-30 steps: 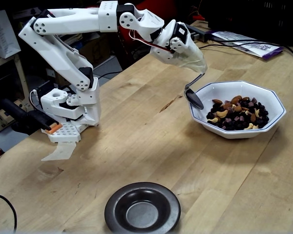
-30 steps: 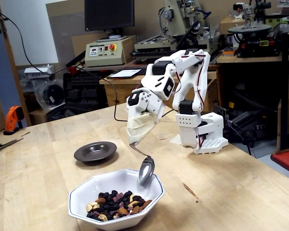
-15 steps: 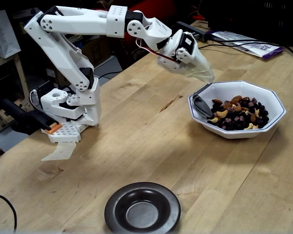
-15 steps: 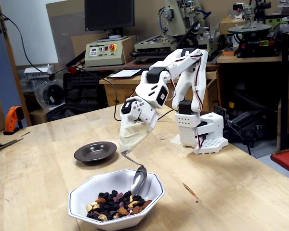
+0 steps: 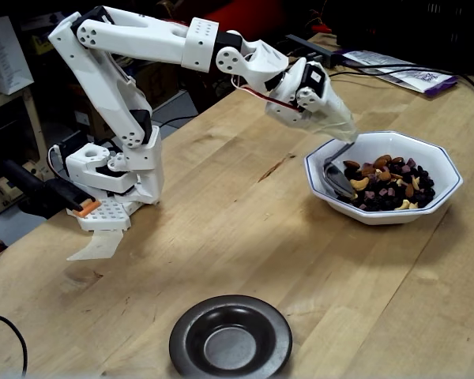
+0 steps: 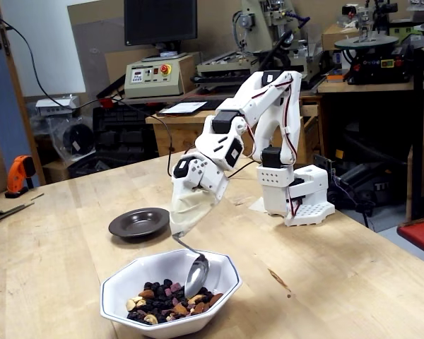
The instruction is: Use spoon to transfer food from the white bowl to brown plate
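The white bowl (image 5: 452, 169) (image 6: 116, 293), octagonal with a thin blue rim line, holds the food (image 5: 389, 189) (image 6: 162, 305), a mix of nuts and dark dried fruit. My gripper (image 5: 334, 125) (image 6: 186, 214) is wrapped in a pale translucent cover that hides its fingers, and it carries the spoon (image 5: 339, 181) (image 6: 196, 272). The spoon points down inside the bowl, with its oval end at the near edge of the food. The brown plate (image 5: 186, 341) (image 6: 124, 227) lies empty on the wooden table, well apart from the bowl.
The arm's white base (image 5: 110, 183) (image 6: 297, 192) is fixed at the table's edge. Papers (image 5: 395, 69) and cables lie behind the bowl. A black cable (image 5: 8, 328) loops at one corner. An orange tool (image 6: 18, 176) and workshop benches with machines stand behind the table.
The arm has stretched out and dropped. The spoon went from hanging over the bowl's rim down into the bowl, to the edge of the food.
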Controlling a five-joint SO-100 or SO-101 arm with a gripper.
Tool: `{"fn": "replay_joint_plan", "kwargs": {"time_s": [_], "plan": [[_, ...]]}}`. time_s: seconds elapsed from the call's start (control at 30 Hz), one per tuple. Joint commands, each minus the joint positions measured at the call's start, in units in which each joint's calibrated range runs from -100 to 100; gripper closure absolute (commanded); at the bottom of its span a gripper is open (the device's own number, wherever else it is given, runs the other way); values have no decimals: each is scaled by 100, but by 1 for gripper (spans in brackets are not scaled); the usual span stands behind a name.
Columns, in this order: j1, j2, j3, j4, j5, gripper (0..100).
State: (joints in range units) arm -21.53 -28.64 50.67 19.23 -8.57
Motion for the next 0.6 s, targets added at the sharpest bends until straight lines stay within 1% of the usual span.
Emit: {"fn": "replay_joint_plan", "kwargs": {"time_s": [0.0, 0.2, 0.3, 0.43, 0.57], "plan": [[57, -101, 517, -500, 10, 95], [64, -93, 1517, -1939, 15, 95], [64, -93, 1968, -2468, 15, 95], [64, -42, 2349, -2990, 15, 95], [64, -42, 2543, -3291, 15, 95]]}}
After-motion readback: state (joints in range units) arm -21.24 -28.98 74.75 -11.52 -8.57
